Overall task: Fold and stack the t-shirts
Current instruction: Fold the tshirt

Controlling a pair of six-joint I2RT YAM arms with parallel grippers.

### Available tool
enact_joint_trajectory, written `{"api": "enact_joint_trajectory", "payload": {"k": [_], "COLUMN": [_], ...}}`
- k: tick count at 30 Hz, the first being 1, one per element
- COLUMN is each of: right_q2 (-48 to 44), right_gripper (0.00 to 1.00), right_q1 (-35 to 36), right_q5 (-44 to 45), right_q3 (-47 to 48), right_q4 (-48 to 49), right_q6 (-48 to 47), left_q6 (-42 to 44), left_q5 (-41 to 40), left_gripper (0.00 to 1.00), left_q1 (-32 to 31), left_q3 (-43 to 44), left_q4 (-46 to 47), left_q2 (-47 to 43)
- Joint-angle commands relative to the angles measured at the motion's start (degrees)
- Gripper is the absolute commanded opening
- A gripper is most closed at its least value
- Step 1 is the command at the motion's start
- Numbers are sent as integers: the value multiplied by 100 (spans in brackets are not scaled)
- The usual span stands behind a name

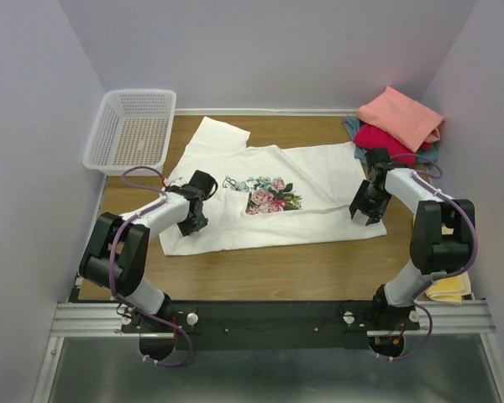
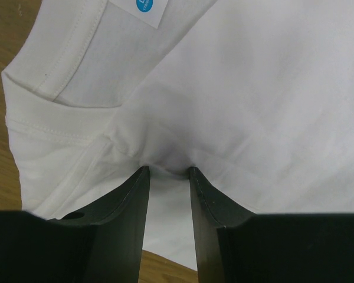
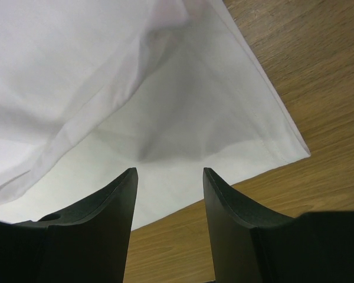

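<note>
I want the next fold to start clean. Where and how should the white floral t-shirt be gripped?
The white floral t-shirt lies flat, collar end toward the left arm, hem toward the right. Probably best pinched at its near edge at both ends, from above: the left gripper by the shoulder seam, the right gripper by the hem corner. Flat cloth offers only edges.

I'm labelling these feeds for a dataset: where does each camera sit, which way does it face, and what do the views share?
Top external: above and behind the bases, looking down on the table, both arms, white t-shirt, basket and folded stack.
Left wrist: on the left gripper, facing down at the white t-shirt's collar region; its two fingers show.
Right wrist: on the right gripper, facing the t-shirt's hem corner; its fingers show.
Shared: all three see the white t-shirt and wooden table.
</note>
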Motion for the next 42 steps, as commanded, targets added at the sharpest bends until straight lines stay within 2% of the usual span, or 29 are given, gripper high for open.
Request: {"api": "enact_joint_trajectory", "payload": {"k": [1, 13, 26, 32, 42], "right_q2": [109, 179, 346, -75, -761], "right_gripper": [57, 56, 54, 54, 54], "right_q1": [53, 79, 132, 123, 123], "right_q5": [28, 37, -59, 20, 54], "right_q3": [42, -98, -880, -1363, -1952], "right_q4": [98, 115, 63, -25, -245], "right_q6": [-50, -59, 266, 635, 1785], "left_q6": [-319, -557, -460, -179, 620], "left_q5": [-43, 546, 511, 336, -332], "left_gripper": [42, 41, 39, 39, 39], "left_q1": [31, 31, 22, 22, 75], "left_q3": [-223, -504, -364, 250, 2060], "left_q4": [-864, -1101, -1180, -1224, -1427], "left_q2": [-30, -672, -822, -708, 65]}}
